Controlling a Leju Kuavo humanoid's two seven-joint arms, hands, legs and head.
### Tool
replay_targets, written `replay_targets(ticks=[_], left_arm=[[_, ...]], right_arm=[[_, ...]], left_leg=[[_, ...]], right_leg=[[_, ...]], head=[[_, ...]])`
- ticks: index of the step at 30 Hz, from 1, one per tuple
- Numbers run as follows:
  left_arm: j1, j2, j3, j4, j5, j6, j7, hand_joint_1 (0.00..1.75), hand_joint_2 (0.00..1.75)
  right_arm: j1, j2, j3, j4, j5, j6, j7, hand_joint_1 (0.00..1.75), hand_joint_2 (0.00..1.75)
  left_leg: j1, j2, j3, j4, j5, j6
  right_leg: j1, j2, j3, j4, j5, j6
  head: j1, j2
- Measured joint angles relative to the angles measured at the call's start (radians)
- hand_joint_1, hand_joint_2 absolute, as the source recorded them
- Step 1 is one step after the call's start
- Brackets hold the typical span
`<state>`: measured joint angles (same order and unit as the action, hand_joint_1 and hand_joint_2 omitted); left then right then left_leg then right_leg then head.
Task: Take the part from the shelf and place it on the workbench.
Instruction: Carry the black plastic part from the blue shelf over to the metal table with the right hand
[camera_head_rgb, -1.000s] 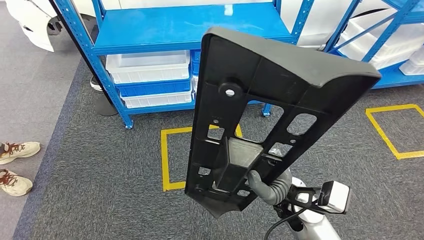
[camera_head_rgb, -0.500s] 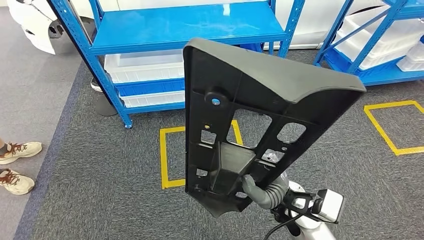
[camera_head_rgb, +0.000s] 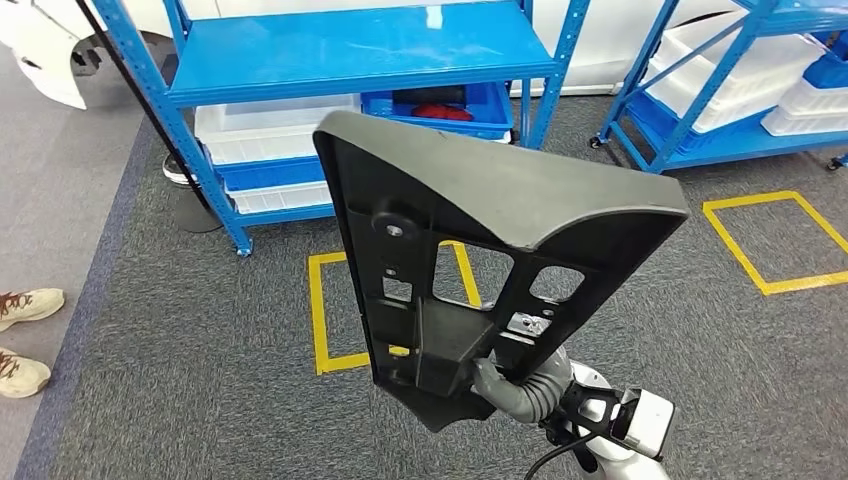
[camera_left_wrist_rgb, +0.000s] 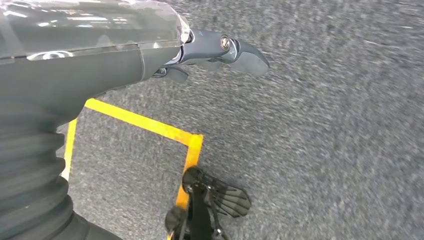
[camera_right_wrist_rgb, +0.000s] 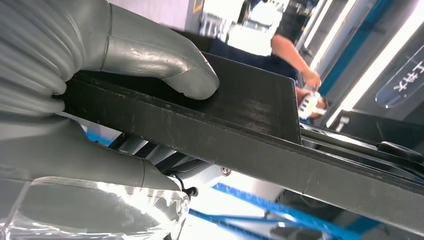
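The part (camera_head_rgb: 480, 200) is a large black plastic panel with ribs and cut-outs, held upright in front of me in the head view. My right hand (camera_head_rgb: 520, 385) grips its lower end from below. In the right wrist view the grey thumb (camera_right_wrist_rgb: 165, 60) presses on the part's flat black edge (camera_right_wrist_rgb: 250, 130), with the other fingers under it. My left hand (camera_left_wrist_rgb: 220, 47) hangs above the grey carpet with its fingers stretched out and nothing in them.
A blue shelf (camera_head_rgb: 360, 50) stands ahead with white bins (camera_head_rgb: 270, 130) and a blue bin (camera_head_rgb: 440, 105) beneath. A second blue shelf (camera_head_rgb: 720, 100) is at the right. Yellow squares (camera_head_rgb: 325, 300) (camera_head_rgb: 770, 240) mark the carpet. A person's shoes (camera_head_rgb: 25, 305) are at the left edge.
The whole picture has shifted left, so the camera has turned. The part now sits lower and further left in the head view, still held by my right hand.
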<state>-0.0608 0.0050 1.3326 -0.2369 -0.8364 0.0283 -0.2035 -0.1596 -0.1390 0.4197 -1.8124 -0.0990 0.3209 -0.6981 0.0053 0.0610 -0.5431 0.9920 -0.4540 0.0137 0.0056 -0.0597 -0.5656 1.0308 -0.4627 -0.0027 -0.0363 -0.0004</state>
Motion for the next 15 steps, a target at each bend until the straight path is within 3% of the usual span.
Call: replay_targets(ticks=[1,3,5,6,8,9,10,11,12,13,15], left_arm=[[0.000,-0.002,0.001,0.000,0.001,-0.001,-0.005,0.00,1.75],[-0.002,-0.004,0.002,0.000,0.004,-0.001,-0.011,0.00,1.75],[-0.005,-0.006,0.003,0.000,0.006,0.003,-0.017,0.00,1.75],[-0.005,-0.007,0.005,0.000,0.008,0.006,-0.020,0.00,1.75],[-0.004,-0.009,0.012,0.000,0.007,0.010,-0.027,0.00,1.75],[-0.003,-0.009,0.015,0.000,0.005,0.011,-0.030,0.00,1.75],[-0.002,-0.009,0.017,0.000,0.003,0.012,-0.033,0.00,1.75],[-0.002,-0.010,0.017,0.000,0.000,0.013,-0.035,0.00,1.75],[-0.002,-0.010,0.017,0.000,-0.002,0.014,-0.038,0.00,1.75],[-0.003,-0.010,0.017,0.000,-0.004,0.014,-0.039,0.00,1.75],[-0.005,-0.011,0.017,0.000,-0.007,0.016,-0.041,0.00,1.75]], right_arm=[[-0.006,-0.002,0.007,-0.001,0.004,-0.010,0.000,1.75,1.75],[-0.013,-0.006,0.023,-0.006,0.012,-0.027,0.000,1.75,1.75],[-0.021,-0.010,0.042,-0.012,0.019,-0.044,0.001,1.75,1.75],[-0.029,-0.012,0.055,-0.014,0.021,-0.053,0.002,1.75,1.75],[-0.044,-0.014,0.079,-0.016,0.019,-0.065,0.003,1.75,1.75],[-0.049,-0.015,0.089,-0.016,0.018,-0.069,0.004,1.75,1.75],[-0.051,-0.017,0.098,-0.016,0.017,-0.072,0.004,1.75,1.75],[-0.054,-0.019,0.105,-0.016,0.018,-0.075,0.004,1.75,1.75],[-0.057,-0.021,0.111,-0.016,0.019,-0.077,0.004,1.75,1.75],[-0.060,-0.022,0.117,-0.016,0.019,-0.079,0.004,1.75,1.75],[-0.065,-0.022,0.125,-0.016,0.020,-0.085,0.004,1.75,1.75]], left_leg=[[-0.002,0.008,-0.001,0.001,0.000,-0.005],[-0.005,0.025,-0.001,0.000,0.000,-0.015],[-0.003,0.010,-0.009,0.022,-0.020,-0.026],[-0.002,-0.009,-0.025,0.062,-0.047,-0.030],[0.003,-0.044,-0.082,0.193,-0.118,-0.035],[0.003,-0.050,-0.111,0.259,-0.144,-0.037],[0.004,-0.052,-0.128,0.296,-0.151,-0.039],[0.005,-0.053,-0.129,0.298,-0.140,-0.039],[0.007,-0.056,-0.108,0.254,-0.109,-0.039],[0.009,-0.063,-0.074,0.183,-0.069,-0.039],[0.011,-0.094,-0.011,0.057,-0.027,-0.036]], right_leg=[[0.004,-0.009,0.008,-0.023,0.003,-0.006],[0.006,0.007,0.003,-0.030,0.006,-0.015],[-0.001,0.025,0.002,-0.038,0.016,-0.027],[-0.004,0.034,0.001,-0.042,0.020,-0.032],[-0.005,0.054,-0.004,-0.041,0.025,-0.039],[-0.005,0.065,-0.007,-0.039,0.026,-0.039],[-0.005,0.076,-0.010,-0.037,0.026,-0.039],[-0.005,0.088,-0.012,-0.033,0.027,-0.038],[-0.006,0.100,-0.013,-0.029,0.026,-0.037],[-0.007,0.111,-0.014,-0.024,0.025,-0.034],[-0.009,0.133,-0.017,-0.014,0.022,-0.024]], head=[[0.000,0.000],[0.000,0.000],[0.000,0.000],[0.000,0.000],[0.000,0.000],[0.000,0.000],[0.000,0.000],[0.000,0.000],[0.000,0.000],[0.000,0.000],[0.000,0.000]])
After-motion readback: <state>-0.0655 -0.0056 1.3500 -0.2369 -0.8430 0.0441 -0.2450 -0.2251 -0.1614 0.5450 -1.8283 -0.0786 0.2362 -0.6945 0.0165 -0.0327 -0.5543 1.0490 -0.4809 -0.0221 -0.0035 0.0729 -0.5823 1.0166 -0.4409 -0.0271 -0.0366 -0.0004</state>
